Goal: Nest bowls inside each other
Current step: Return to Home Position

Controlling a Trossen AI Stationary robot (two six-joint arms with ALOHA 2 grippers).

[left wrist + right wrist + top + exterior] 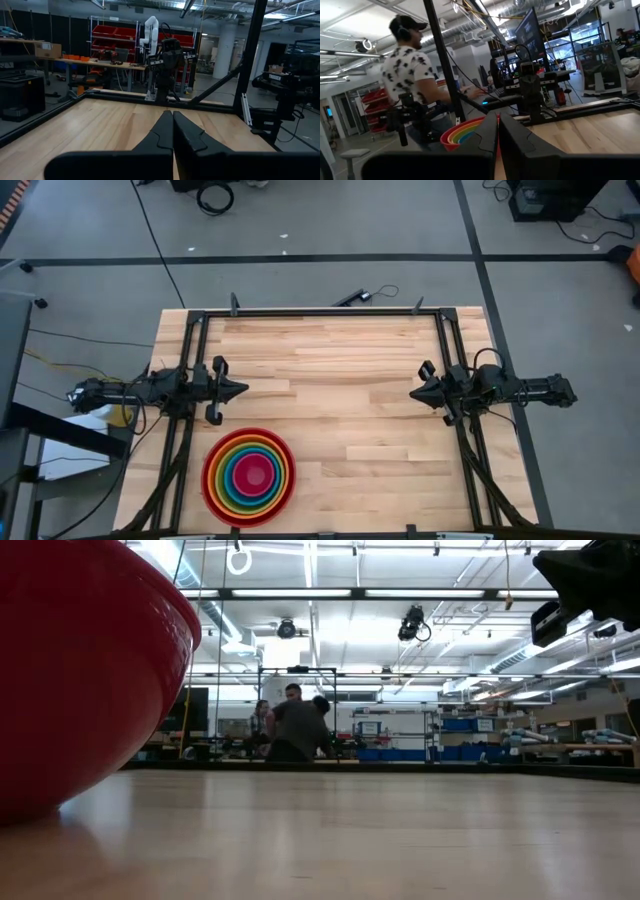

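The bowls (249, 477) sit nested in one stack near the table's near left: red outermost, then orange, yellow, green, blue, and pink in the middle. The red bowl's wall (80, 670) fills the left of the low view, its base on the table. The stack's rims (465, 131) also show past my right fingers. My left gripper (243, 390) hangs shut at the table's left side, above and beyond the stack. My right gripper (413, 393) hangs shut at the right side. Neither touches anything.
A black frame (320, 313) runs along the table's far edge and down both sides. Bare wood (340, 410) lies between the two grippers. A person (412, 75) stands beyond the table's left side, and people (295, 725) sit in the room behind.
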